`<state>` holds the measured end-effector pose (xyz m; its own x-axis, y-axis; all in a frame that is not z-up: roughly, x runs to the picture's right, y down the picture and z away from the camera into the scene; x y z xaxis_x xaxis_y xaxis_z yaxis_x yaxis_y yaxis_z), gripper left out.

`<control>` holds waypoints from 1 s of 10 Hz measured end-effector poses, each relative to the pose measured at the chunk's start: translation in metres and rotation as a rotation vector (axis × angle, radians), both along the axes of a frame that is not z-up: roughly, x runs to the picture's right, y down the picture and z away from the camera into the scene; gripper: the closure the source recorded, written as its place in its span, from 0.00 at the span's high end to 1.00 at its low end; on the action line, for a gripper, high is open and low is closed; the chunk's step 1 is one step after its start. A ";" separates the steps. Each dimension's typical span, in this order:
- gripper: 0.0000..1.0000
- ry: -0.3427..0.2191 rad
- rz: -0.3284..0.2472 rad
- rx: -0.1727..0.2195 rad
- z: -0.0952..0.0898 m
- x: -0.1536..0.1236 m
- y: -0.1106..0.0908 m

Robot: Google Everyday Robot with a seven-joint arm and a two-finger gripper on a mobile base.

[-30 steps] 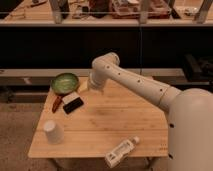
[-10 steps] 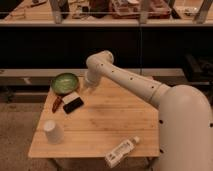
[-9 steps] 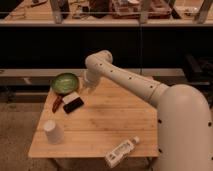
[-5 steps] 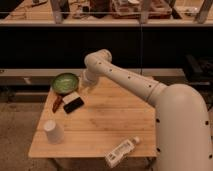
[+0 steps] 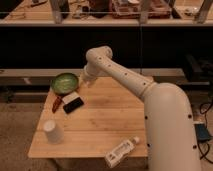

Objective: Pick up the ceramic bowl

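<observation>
Higher than ceramic bowl (image 5: 64, 83), jaws

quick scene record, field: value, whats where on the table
gripper: higher than the right rim of the ceramic bowl, contact unclear
ceramic bowl: far left corner of the table, not yet lifted
white cup: upside down, near left
black object: just in front of the bowl
bottle: lying at the near edge
table: wooden

My one camera looks forward and down over the pale wooden table (image 5: 107, 122), fairly near; my gripper (image 5: 85, 81) hangs above its far-left edge.
</observation>
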<state>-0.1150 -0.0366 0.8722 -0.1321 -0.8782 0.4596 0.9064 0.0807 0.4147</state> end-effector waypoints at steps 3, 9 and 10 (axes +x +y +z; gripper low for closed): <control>0.45 -0.018 0.023 0.000 0.010 -0.002 0.005; 0.45 -0.053 0.030 0.014 0.023 -0.020 -0.013; 0.45 -0.064 0.025 0.019 0.020 -0.019 -0.014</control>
